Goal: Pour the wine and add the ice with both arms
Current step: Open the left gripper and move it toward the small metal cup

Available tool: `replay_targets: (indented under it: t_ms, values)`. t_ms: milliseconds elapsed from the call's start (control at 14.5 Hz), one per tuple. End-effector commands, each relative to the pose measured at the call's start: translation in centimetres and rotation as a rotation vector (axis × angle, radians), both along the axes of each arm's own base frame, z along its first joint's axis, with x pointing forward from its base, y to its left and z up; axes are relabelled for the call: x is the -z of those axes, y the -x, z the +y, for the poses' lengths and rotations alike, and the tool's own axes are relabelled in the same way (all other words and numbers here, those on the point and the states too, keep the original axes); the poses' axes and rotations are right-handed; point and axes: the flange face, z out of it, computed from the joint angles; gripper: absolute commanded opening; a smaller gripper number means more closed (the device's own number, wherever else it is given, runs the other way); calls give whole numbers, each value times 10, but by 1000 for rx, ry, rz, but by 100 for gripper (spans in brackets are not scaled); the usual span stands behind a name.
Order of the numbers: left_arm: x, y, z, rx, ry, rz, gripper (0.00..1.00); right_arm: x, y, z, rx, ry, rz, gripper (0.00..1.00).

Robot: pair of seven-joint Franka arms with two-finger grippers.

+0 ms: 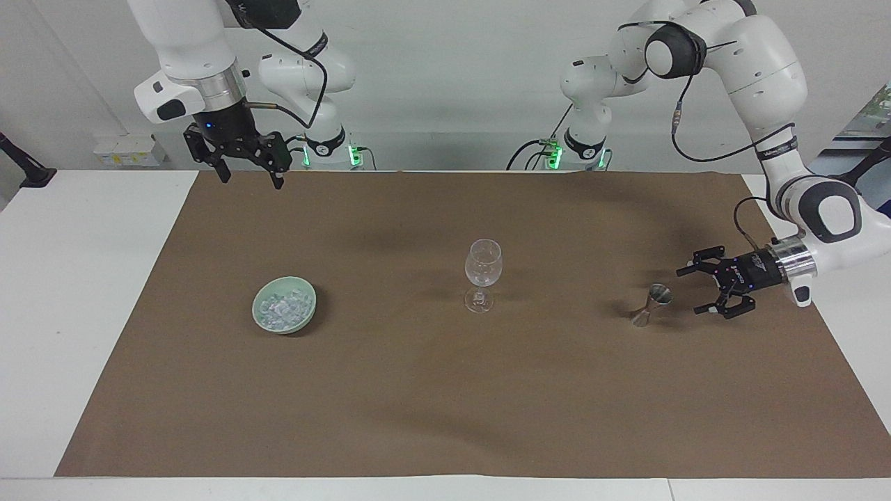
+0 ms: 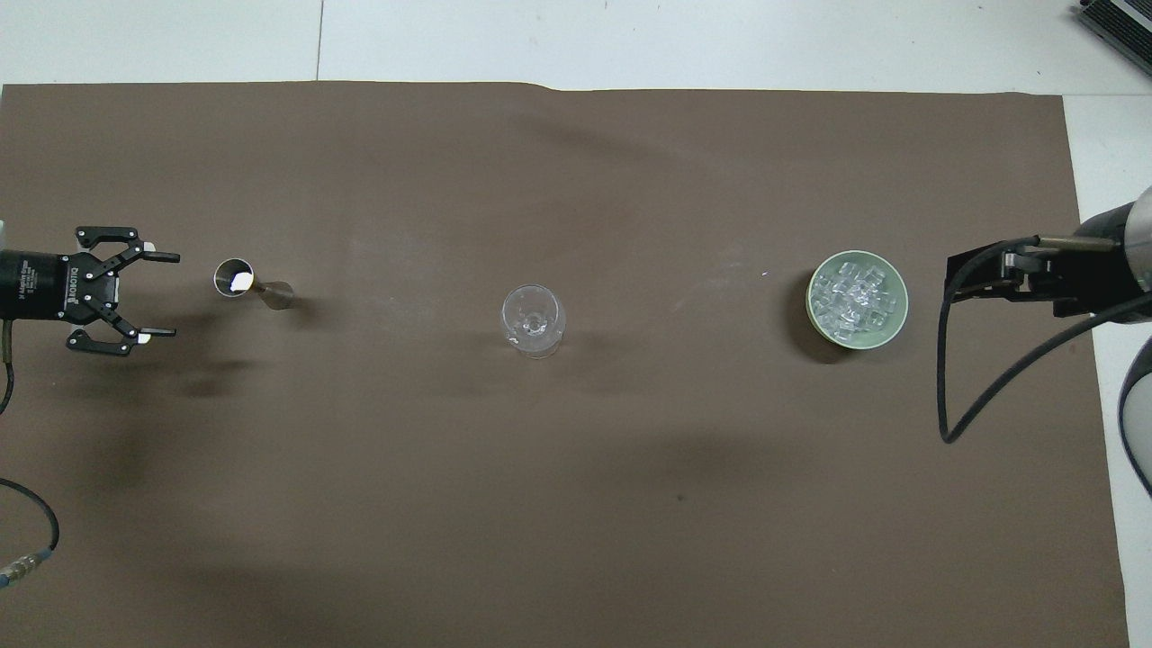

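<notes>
An empty wine glass [image 1: 482,271] stands upright mid-mat; it also shows in the overhead view [image 2: 533,319]. A small metal jigger [image 1: 651,304] [image 2: 252,281] stands toward the left arm's end. A pale green bowl [image 1: 289,328] [image 2: 902,310] holds the ice [image 1: 282,306] [image 2: 853,292] toward the right arm's end. My left gripper [image 1: 692,290] [image 2: 169,295] is open, lying sideways low over the mat beside the jigger, a short gap away, not touching it. My right gripper [image 1: 252,179] is open and empty, raised high at the right arm's end, and waits.
A brown paper mat [image 1: 445,390] covers most of the white table [image 1: 83,313]. The right arm's black cable [image 2: 954,396] hangs at its end of the table. A cable loop [image 2: 36,540] of the left arm shows near the mat's corner.
</notes>
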Motion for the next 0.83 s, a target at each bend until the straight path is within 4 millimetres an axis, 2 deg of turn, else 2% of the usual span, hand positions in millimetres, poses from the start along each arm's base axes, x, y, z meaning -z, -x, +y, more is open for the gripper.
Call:
replay_targets:
  t_ms: [0,277,415,761]
  values:
    - [18,-7,-12,-45,13,-19,100,1,2,-4,-16,-18,8,100]
    - [37,-14,-28,-55,0,-18,100,1,2,-4,-16,-18,8,100]
    - [40,-20,-44,-47,-4,-27,100,1,2,-4,-16,-18,8,100]
    - [41,-22,-55,-35,3,-31,100,1,2,-4,-16,-18,8,100]
